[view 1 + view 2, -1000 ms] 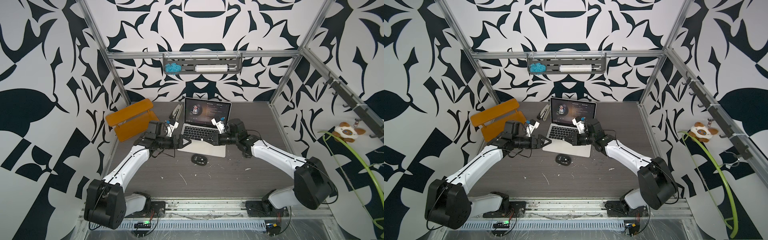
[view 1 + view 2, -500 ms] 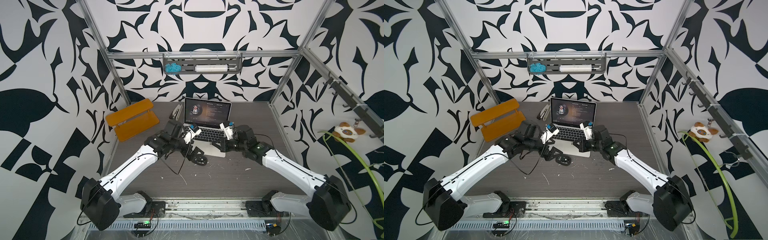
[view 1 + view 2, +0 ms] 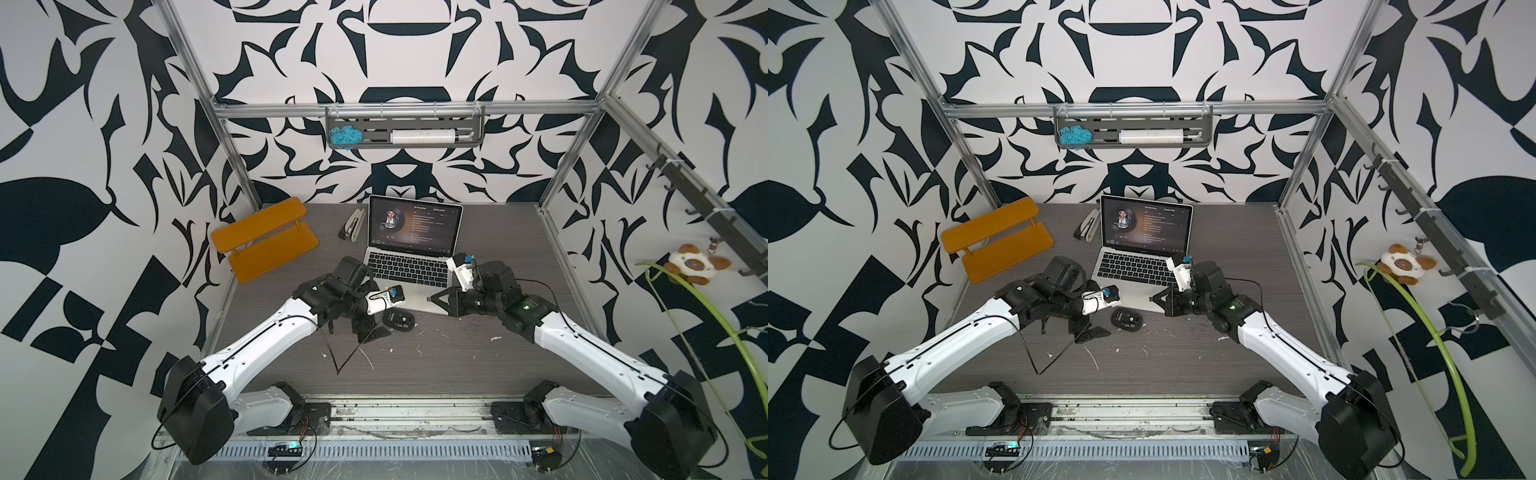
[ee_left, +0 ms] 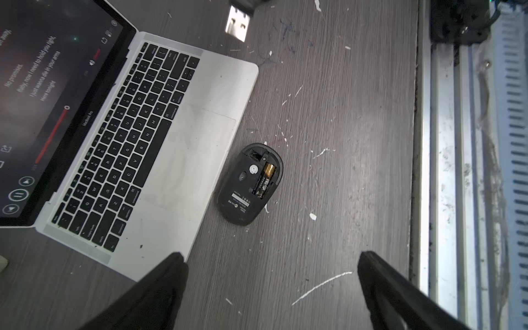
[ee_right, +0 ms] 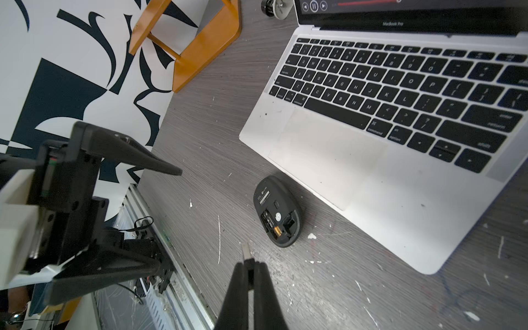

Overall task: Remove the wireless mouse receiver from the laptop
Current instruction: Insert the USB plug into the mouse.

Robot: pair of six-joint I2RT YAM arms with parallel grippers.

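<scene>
Wireless mouse receiver (image 5: 246, 251) sits pinched between the closed tips of the right gripper (image 5: 249, 264), its short metal plug poking out bare past them; it is out of the laptop (image 5: 328, 151), held in the air near the front corner on the right arm's side, as the left wrist view shows (image 4: 237, 24). The left gripper (image 4: 270, 257) hangs over the table (image 4: 343, 114) with its fingers spread wide and nothing between them.

A black mouse (image 4: 248, 185) lies between the two grippers, belly up, just beside the laptop's front edge; its battery bay is uncovered and a gold-and-black battery (image 4: 265, 177) shows inside; the label on its underside is too small to read. The table's grey wood-grain top is flecked with white scratches and crumbs.

Below the laptop's screen reads "MacBook Pro"; the dark screen shows lines of white text, among them "No promises", "Baby, now I need to hold you tight" and "Here tonight", with a red progress bar and a round pause button.

Further out, in both top views, a stapler (image 3: 352, 224) lies just beside the screen's edge; an orange two-tier stand (image 3: 266, 239) sits against the wall on the left arm's side.
</scene>
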